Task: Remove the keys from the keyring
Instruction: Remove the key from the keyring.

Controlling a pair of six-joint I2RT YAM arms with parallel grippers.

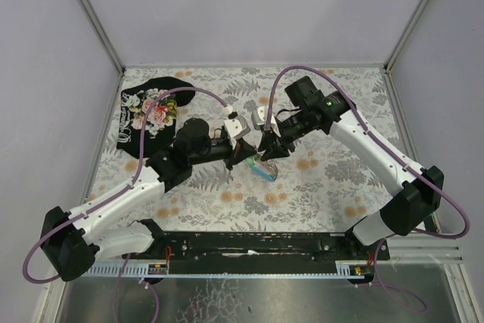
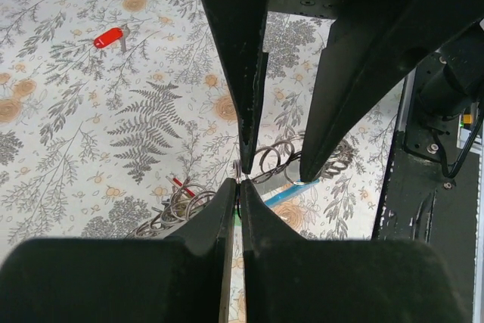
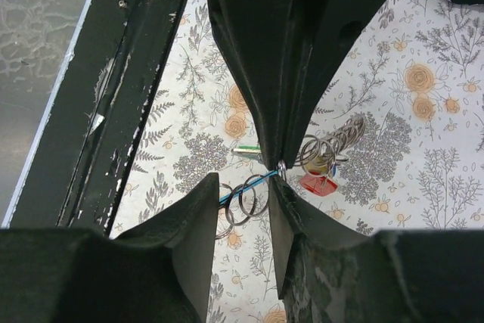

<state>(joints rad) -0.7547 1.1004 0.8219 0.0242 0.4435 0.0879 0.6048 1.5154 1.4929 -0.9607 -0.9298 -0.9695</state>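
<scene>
Mid-worktop (image 1: pixel 333 187): one keyring (image 1: pixel 263 172) sits between two grippers that meet tip to tip, and their fingers hide much of it. The left gripper (image 2: pixel 237 187) is clenched on a thin ring of the keyring. The right gripper (image 3: pixel 243 183) has its jaws apart and grasps nothing. One loose red key (image 2: pixel 108 38) lies well apart from the bundle. One green key (image 3: pixel 246 151) and one red-headed key (image 3: pixel 318 183) show at the bundle; any others are tangled and can't be counted. One black floral cloth (image 1: pixel 151 111) lies far left.

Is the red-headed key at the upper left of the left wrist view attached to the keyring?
No, the red-headed key lies alone on the floral tablecloth, well apart from the keyring and its coiled rings.
</scene>
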